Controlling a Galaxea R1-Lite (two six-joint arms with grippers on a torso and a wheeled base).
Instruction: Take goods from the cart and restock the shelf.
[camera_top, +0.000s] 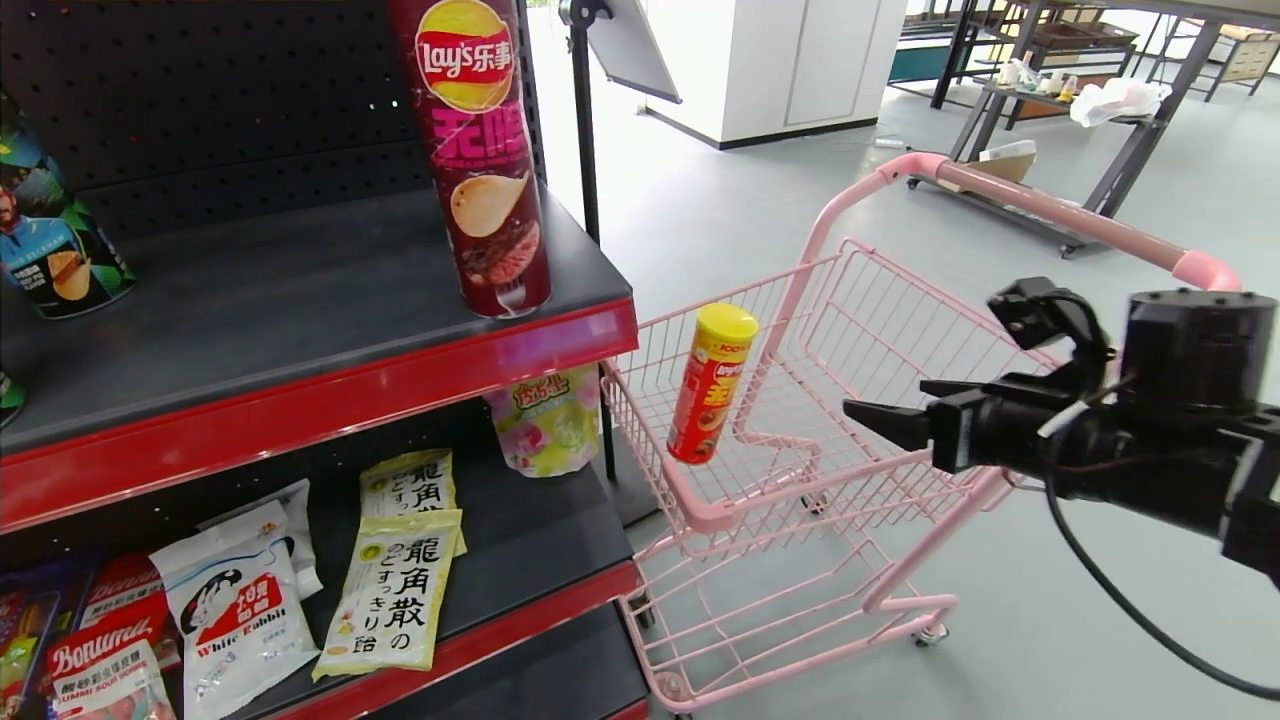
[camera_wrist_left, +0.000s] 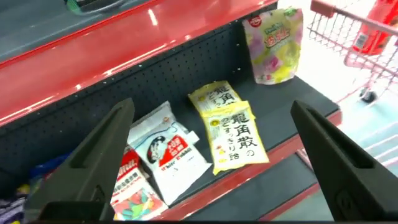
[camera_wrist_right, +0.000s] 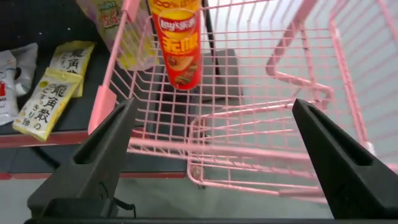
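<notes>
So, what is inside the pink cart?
One red chip can with a yellow lid stands upright in the upper basket of the pink cart. Nothing else shows there or on the lower rack; only the mesh behind the can is covered.

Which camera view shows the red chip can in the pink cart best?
The head view: the red chip can stands whole there, yellow lid included, upright in the pink cart. The right wrist view shows its body, but with its top cut off. The left wrist view catches a blurred red piece at the edge.
</notes>
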